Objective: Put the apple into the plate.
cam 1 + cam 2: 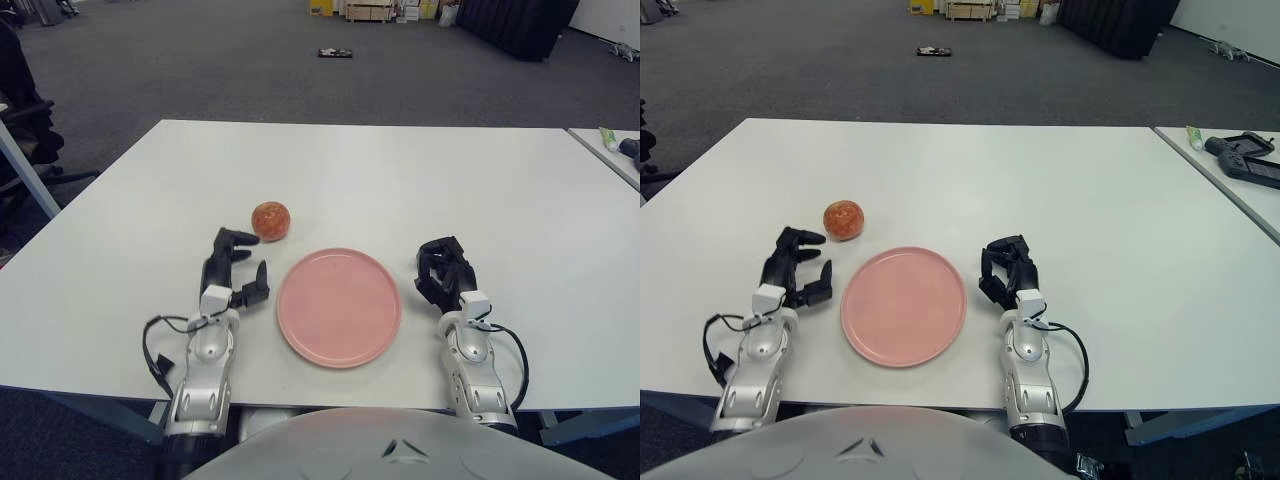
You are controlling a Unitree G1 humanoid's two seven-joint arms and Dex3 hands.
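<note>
A red-orange apple [270, 220] sits on the white table [360, 170], just beyond the left rim of a pink plate [338, 306] that holds nothing. My left hand [235, 267] is left of the plate and a little short of the apple, with its fingers half curled and nothing in them. It does not touch the apple. My right hand [443, 271] shows beside the plate's right rim with its fingers curled and holding nothing.
A second table at the right edge carries a black device [1247, 156] and a small green-and-white tube [1193, 136]. A dark chair [25, 130] stands off the table's left side. Boxes and a flat object lie on the far carpet.
</note>
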